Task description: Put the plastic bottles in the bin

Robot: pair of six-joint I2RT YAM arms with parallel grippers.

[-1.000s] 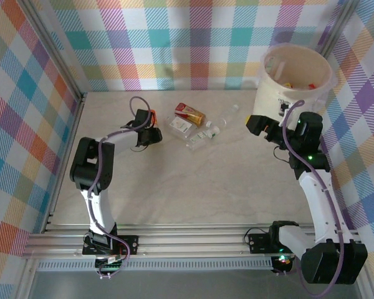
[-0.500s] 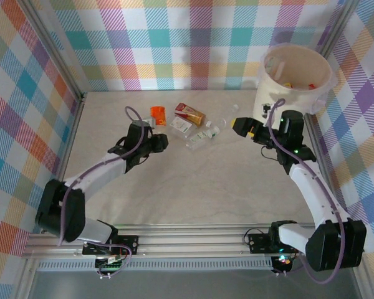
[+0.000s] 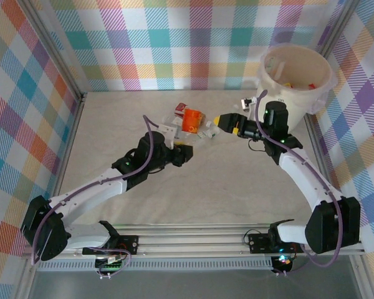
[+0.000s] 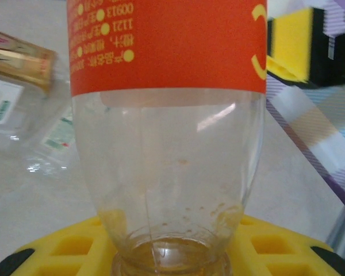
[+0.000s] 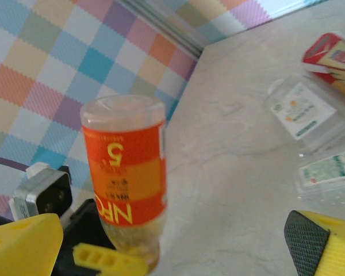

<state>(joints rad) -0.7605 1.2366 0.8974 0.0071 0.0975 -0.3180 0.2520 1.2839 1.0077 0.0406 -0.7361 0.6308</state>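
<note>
1. From the left wrist: the left claw [image 4: 171,257] was clenched on the neck of the orange-labelled bottle [image 4: 167,132], whose body stuck straight out ahead of it. Crushed clear bottles [image 4: 17,109] lay farther ahead, to its left.
2. From the right wrist: the right claw [image 5: 172,244] hung released, fingers wide apart, with the orange-labelled bottle just ahead of it.
3. From above: the bin [image 3: 266,87] stood close behind the right claw.
</note>
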